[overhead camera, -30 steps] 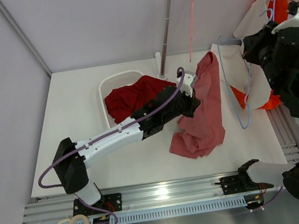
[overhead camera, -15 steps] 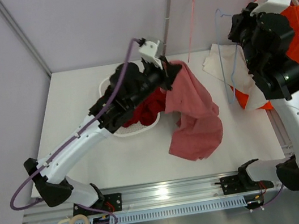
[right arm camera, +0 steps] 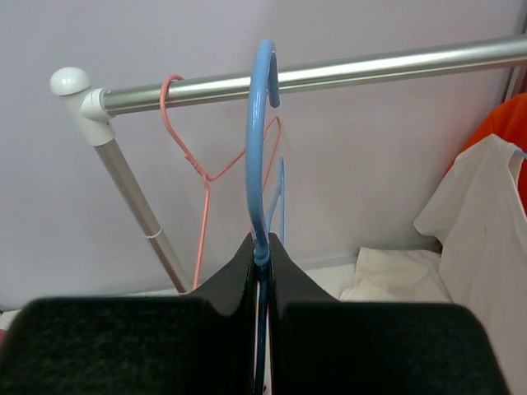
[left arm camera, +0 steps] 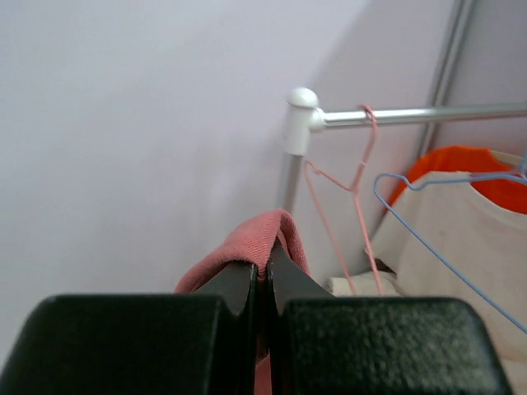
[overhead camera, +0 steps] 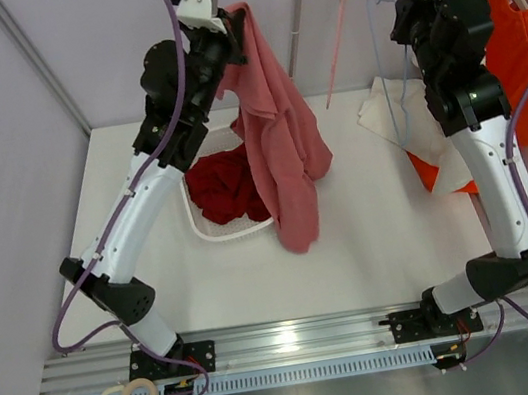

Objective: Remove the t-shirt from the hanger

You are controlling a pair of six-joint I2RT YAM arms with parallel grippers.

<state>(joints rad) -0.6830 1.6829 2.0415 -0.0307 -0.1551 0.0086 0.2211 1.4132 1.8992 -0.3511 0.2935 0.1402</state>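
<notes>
The salmon-pink t-shirt [overhead camera: 280, 144] hangs free from my left gripper [overhead camera: 233, 22], which is shut on a fold of it [left arm camera: 262, 239] and raised high near the back wall. Its hem dangles beside the basket. The t-shirt is off the blue hanger [overhead camera: 387, 76]. My right gripper [right arm camera: 262, 247] is shut on the neck of that bare hanger [right arm camera: 258, 140], whose hook crosses the metal rail [right arm camera: 370, 67]. I cannot tell whether the hook rests on the rail. In the top view the right gripper [overhead camera: 402, 14] is up by the rail's middle.
A white basket [overhead camera: 211, 233] holding a dark red garment [overhead camera: 225, 186] sits under the left arm. A bare pink hanger [right arm camera: 202, 169] hangs on the rail near its post [overhead camera: 293, 20]. Cream [overhead camera: 382, 112] and orange [overhead camera: 512, 55] garments hang at the right.
The left arm has swung up and back, lifting the pink t-shirt off the table until it hangs free. The right arm has moved the blue hanger to the rail.
</notes>
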